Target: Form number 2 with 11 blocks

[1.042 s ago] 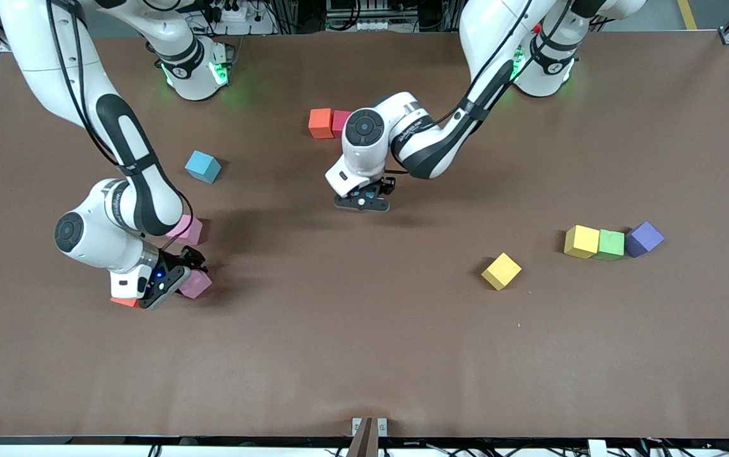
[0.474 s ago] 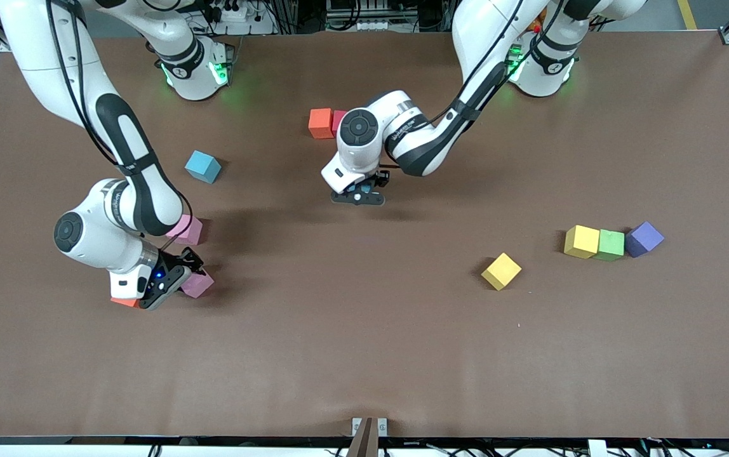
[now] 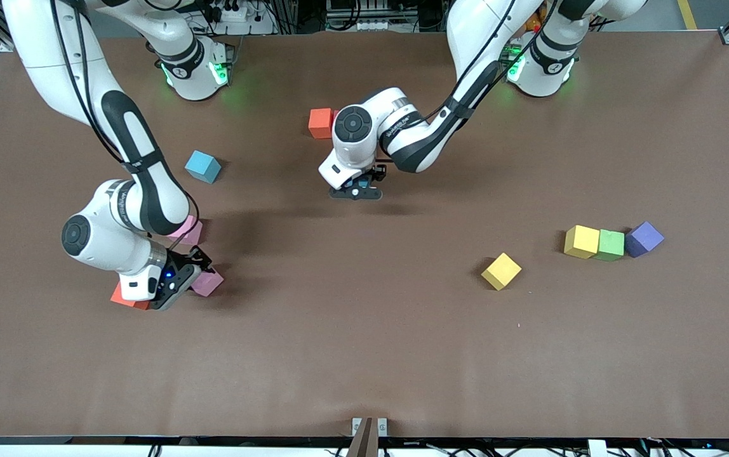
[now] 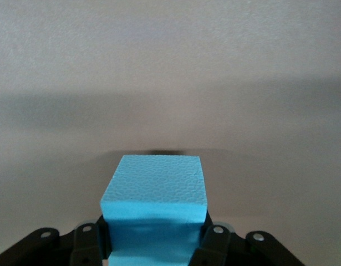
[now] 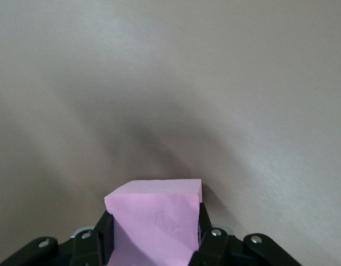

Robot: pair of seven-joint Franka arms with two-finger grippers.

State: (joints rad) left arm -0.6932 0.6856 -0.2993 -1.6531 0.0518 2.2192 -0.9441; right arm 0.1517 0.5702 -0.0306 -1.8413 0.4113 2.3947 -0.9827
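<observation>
Front view, read as a clock face with twelve toward the arms' bases: the brown matte table (image 3: 364,355) carries loose, sharp-edged foam cubes, none joined into a digit.

The right pincer (image 3: 199,271) sits at about eight o'clock, clamped on a pink cube (image 3: 209,284). In the right wrist view its black fingers (image 5: 206,235) press both flanks of that smooth, pale pink block (image 5: 156,221); I cannot tell if it rests on the table. A second pink cube (image 3: 190,233) lies at twelve o'clock of it, half hidden by the arm, and an orange-red cube (image 3: 122,294) pokes out at nine o'clock of the pincer.

The left pincer (image 3: 357,192) hangs over the table's middle, closed on a bright blue cube (image 4: 153,188) with a pebbled top.

Elsewhere:
- a light blue cube (image 3: 202,166) at ten o'clock
- an orange cube (image 3: 321,122) near twelve
- a lone yellow cube (image 3: 501,271), turned diamond-wise, at four
- at three o'clock a touching row of yellow (image 3: 581,241), green (image 3: 611,245) and purple (image 3: 644,238)
</observation>
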